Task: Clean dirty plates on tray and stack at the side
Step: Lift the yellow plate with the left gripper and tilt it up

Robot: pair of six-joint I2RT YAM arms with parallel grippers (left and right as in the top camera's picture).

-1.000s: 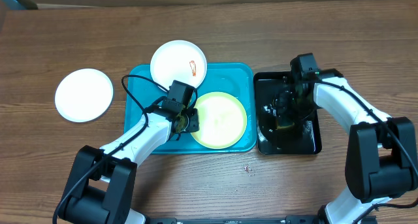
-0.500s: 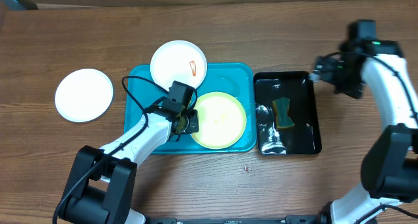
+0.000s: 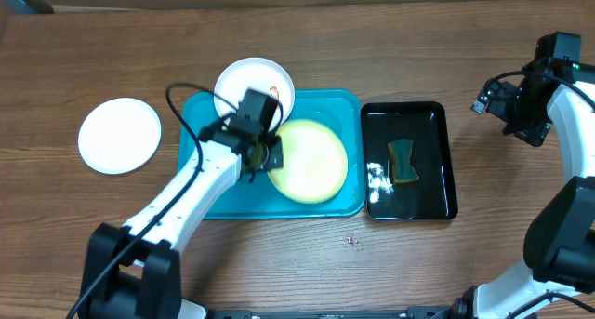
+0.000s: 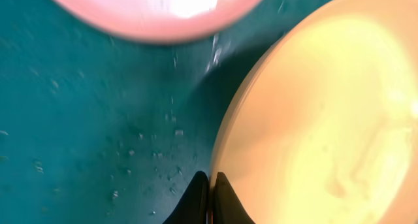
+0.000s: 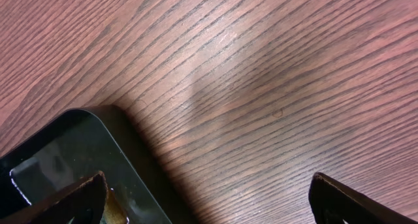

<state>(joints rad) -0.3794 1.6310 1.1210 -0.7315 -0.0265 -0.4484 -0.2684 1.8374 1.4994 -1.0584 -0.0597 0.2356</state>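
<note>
Overhead view: tray (image 3: 325,105) sits mid-table. The yellow-green plate (image 3: 311,161) is held above its right half. A white plate with an orange smear (image 3: 253,88) overlaps the tray's far rim, and a second white plate (image 3: 119,135) lies on the table (image 3: 297,40) well to the left, apart from the tray. The black tray (image 3: 442,203) stands just right of the turquoise one and holds a sponge (image 3: 402,161) and wet glare. The left gripper (image 3: 262,156) is at the left edge of the yellow-green plate. The right gripper (image 3: 493,100) hangs over bare wood beyond the black tray's far right corner. From above, neither finger gap can be read. Left wrist view supplies it: the left gripper (image 4: 209,196) has its two dark fingertips (image 4: 196,192) drawn almost together on the rim of the yellow-green plate (image 4: 313,106). A shadow lies under that edge, and droplets (image 4: 130,152) speckle the tray floor (image 4: 65,106). The smeared plate (image 4: 157,8) fills the top of this frame, tinted pink. Right wrist view: the right gripper (image 5: 208,185) has its fingers (image 5: 81,198) spread to the frame corners, holding nothing. Wood grain (image 5: 261,67) lies below them, with the black tray's corner (image 5: 59,152) at lower left.
</note>
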